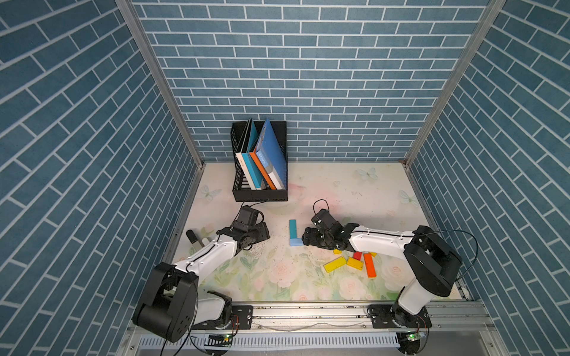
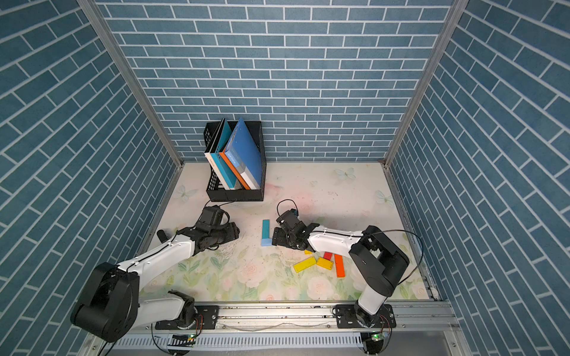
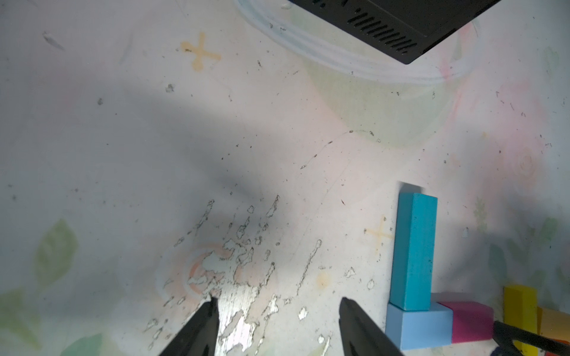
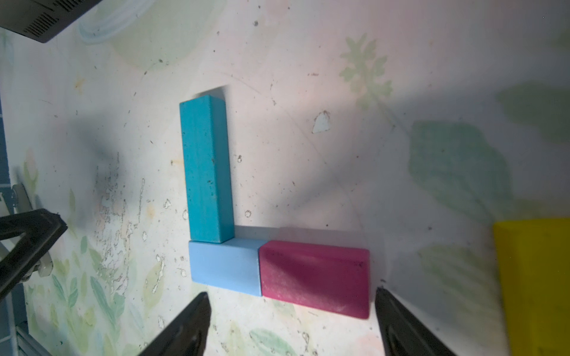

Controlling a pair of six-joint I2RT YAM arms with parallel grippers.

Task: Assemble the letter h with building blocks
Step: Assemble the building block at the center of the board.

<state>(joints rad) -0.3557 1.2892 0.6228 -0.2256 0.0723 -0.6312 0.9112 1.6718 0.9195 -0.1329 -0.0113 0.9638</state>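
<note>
- Right wrist view: the right gripper [image 4: 291, 297] has its black, tapered fingers [image 4: 188, 326] spread wide, gripping nothing.
- The magenta block [image 4: 314, 277], matte with a chalky face, lies just beyond the fingertips, in line with the gap and touching neither.
- It butts end to end against a light blue block [image 4: 225, 266]. A long teal bar [image 4: 206, 169] meets that block's far edge at a right angle, making an L.
- A yellow block [image 4: 536, 286] sits outside one finger, well apart.
- Left wrist view: the left gripper [image 3: 277, 300] has its fingers apart over the flaked, floral-printed table [image 3: 123, 154]. The L lies just outside one finger.
- In both top views, an orange bar [image 1: 369, 265] and a red bar [image 1: 357, 255] lie flat to the right of the right fingers.
</note>
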